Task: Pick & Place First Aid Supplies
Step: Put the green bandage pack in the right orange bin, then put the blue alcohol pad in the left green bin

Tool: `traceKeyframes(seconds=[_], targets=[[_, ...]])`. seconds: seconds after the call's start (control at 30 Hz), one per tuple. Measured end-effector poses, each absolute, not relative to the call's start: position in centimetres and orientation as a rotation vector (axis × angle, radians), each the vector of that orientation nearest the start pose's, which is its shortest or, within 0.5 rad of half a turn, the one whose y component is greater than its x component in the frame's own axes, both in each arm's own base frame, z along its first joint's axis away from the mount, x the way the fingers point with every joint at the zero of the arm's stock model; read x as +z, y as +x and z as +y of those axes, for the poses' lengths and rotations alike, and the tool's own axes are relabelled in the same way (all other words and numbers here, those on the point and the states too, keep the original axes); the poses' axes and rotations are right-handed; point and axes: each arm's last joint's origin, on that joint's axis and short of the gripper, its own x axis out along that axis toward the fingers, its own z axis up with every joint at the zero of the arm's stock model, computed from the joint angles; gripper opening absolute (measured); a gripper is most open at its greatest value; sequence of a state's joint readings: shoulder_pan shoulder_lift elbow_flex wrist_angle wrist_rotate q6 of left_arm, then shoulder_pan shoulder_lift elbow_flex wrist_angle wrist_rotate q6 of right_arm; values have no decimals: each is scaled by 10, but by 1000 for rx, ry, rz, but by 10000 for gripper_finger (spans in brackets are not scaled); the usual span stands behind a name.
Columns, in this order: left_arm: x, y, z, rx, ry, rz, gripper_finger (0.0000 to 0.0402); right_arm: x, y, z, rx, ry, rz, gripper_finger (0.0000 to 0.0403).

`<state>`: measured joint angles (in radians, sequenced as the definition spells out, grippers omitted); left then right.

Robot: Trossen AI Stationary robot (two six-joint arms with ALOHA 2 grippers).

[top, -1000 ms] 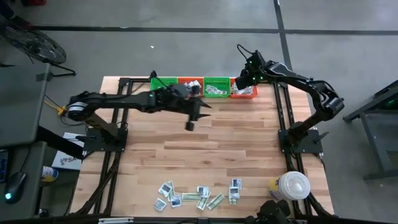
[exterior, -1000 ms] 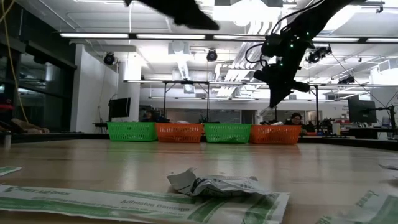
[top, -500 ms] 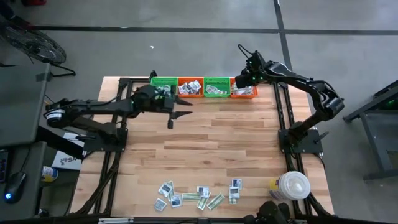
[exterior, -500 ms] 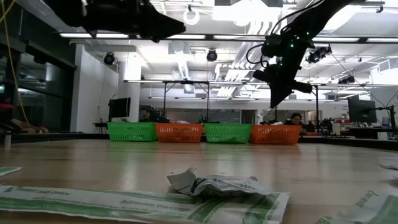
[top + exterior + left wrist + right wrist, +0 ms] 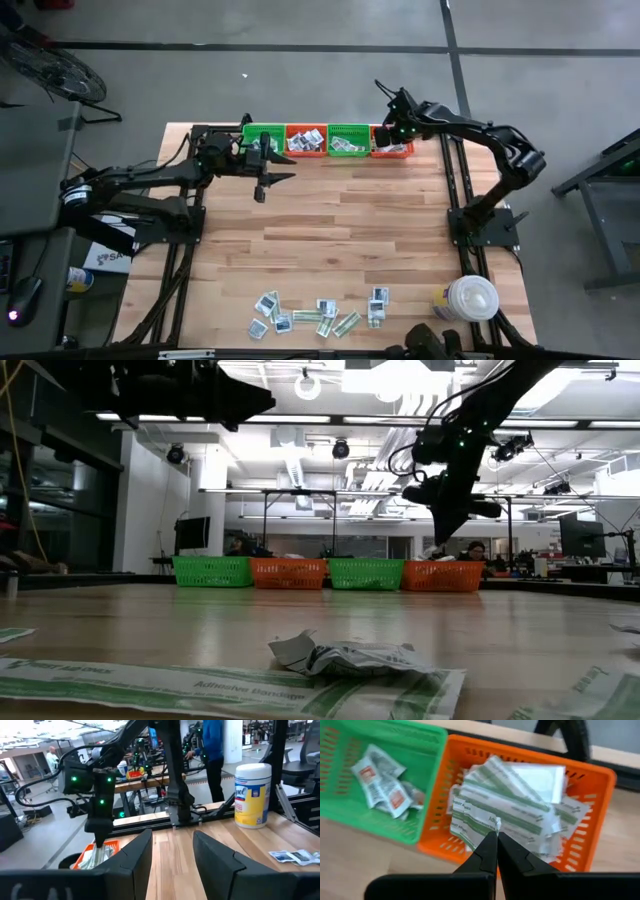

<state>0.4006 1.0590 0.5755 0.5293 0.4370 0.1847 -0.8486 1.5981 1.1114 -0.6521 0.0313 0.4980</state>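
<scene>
Four baskets (image 5: pixel 326 139) along far edge

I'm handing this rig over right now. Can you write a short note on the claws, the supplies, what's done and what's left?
Right claw: shut, holding a bandage packet, above the right-hand orange basket, which holds green-striped bandage packets.
Left claw: open, empty, beside the left green basket.
Done: some packets already lie in the four baskets at the far edge.
Left: a cluster of loose packets on the near table edge, beside the white wipes canister, not yet sorted.
</scene>
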Motion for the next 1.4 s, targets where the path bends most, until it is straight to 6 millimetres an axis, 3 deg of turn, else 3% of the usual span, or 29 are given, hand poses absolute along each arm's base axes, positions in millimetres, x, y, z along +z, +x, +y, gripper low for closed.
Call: traceKeyframes(seconds=[0.43,1.0,1.4], targets=[[277,216,77,-61,189,-43,140,215,207,-238,-1142,863,855,13],[277,216,78,-35,178,-40,140,217,208,-240,-1165,819,840,172],[277,216,79,1,194,-37,140,245,204,-235,-1135,760,708,180]])
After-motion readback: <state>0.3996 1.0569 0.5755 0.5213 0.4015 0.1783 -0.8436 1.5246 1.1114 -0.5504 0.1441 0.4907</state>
